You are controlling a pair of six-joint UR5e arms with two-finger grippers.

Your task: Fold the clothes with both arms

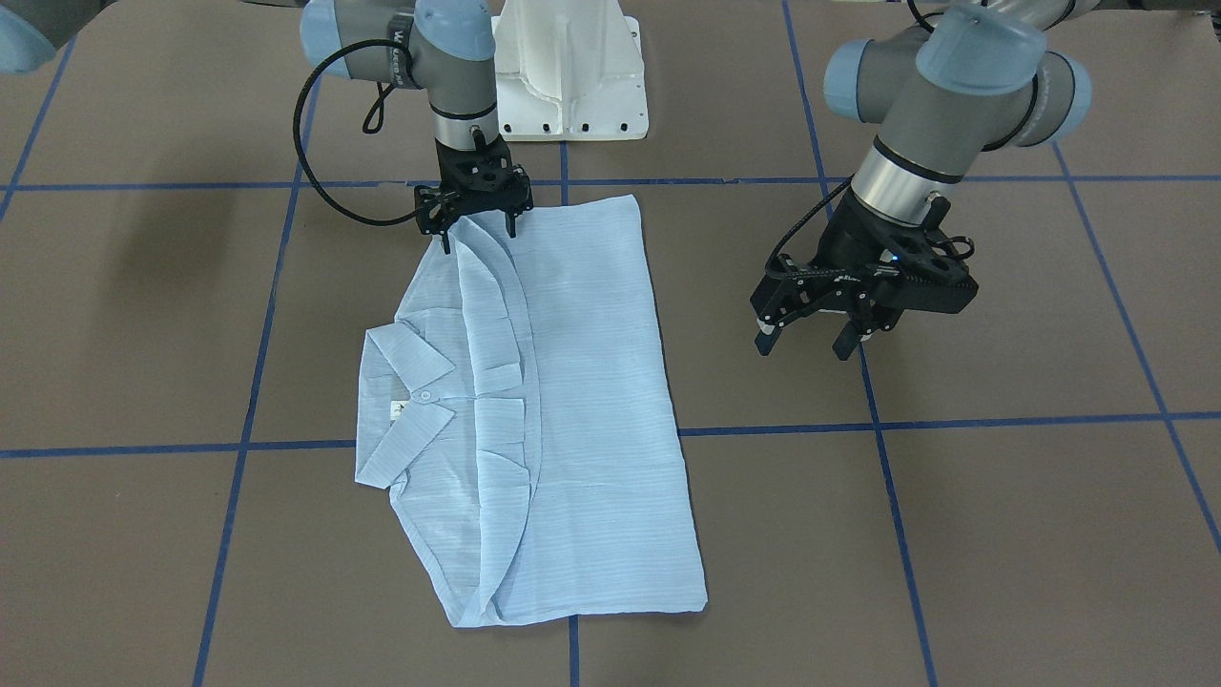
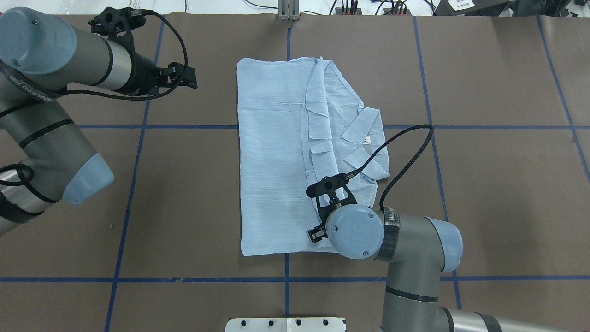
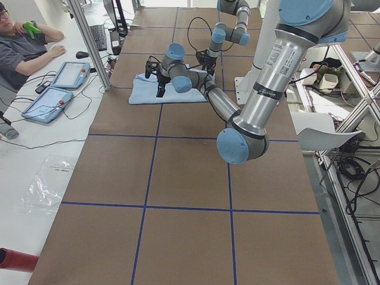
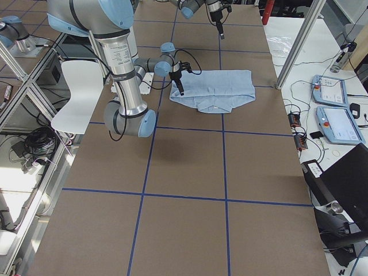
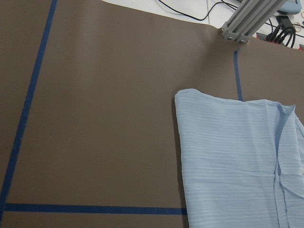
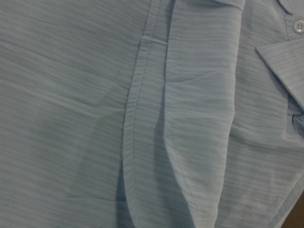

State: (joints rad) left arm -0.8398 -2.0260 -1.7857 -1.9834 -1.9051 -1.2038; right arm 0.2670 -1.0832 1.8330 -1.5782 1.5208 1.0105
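The light-blue striped shirt (image 1: 572, 401) lies folded in a long rectangle on the brown table, with the collar and white neck label on the robot's right side (image 2: 364, 133). My right gripper (image 1: 477, 234) is low over the shirt's edge nearest the robot. Its jaws are open and stand astride the tip of a folded flap. The wrist hides it in the overhead view. The right wrist view shows only the shirt's cloth (image 6: 95, 95), close up. My left gripper (image 1: 804, 345) is open and empty, held above bare table well to the shirt's left (image 2: 186, 77).
The white pedestal base (image 1: 572, 76) stands at the robot's edge, just behind the shirt. Blue tape lines (image 2: 138, 127) cross the table. An aluminium post (image 5: 247, 21) stands at the far edge. An operator (image 3: 18, 47) sits with tablets beside the table.
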